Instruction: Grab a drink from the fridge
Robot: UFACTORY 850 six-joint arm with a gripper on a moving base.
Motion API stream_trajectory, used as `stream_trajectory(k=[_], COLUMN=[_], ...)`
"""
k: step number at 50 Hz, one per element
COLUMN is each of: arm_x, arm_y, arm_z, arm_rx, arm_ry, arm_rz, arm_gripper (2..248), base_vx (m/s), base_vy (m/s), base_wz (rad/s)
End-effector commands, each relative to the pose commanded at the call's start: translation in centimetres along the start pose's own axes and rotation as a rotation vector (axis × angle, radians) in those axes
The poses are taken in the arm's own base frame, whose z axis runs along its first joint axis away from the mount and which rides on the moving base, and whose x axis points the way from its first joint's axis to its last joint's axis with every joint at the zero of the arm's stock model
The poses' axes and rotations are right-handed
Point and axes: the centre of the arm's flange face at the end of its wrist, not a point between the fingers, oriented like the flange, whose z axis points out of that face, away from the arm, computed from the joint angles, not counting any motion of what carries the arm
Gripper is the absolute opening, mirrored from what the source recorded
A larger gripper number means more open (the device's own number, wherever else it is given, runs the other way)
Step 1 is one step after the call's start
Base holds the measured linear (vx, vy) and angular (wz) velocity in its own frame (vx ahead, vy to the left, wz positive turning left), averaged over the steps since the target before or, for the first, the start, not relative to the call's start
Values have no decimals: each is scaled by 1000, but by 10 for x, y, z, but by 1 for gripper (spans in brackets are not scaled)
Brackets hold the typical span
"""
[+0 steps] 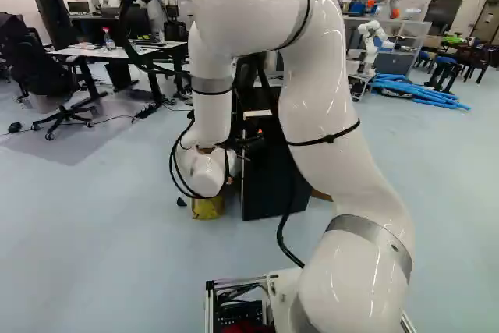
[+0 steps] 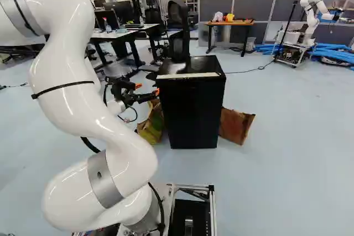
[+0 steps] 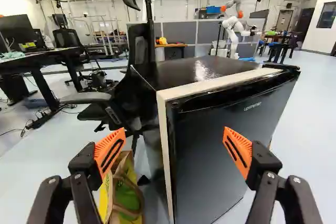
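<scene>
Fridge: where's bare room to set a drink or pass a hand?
The fridge top is bare between its pale front strip and the chair at the back corner. Passing room: before the door, toward the base. Crowded: the side by the open hand, with chair and yellow-green bag; brown bag opposite.

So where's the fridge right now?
The fridge stands near the middle of the right base view, just right of the gripper, with a yellow-green bag at its left.
</scene>
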Motion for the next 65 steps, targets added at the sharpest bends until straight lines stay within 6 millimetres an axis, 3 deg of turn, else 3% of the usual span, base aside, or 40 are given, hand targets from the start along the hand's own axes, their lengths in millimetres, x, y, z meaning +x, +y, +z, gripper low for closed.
stream_trajectory(k=[32, 65], arm_x=[0, 1], arm_y=[-11, -1], arm_z=[23, 47], arm_rx=[-45, -158], arm_ry=[14, 23], arm_rz=[31, 58], arm_gripper=[247, 247], base_vx=[0, 0], base_vy=[0, 0], base_wz=[0, 0])
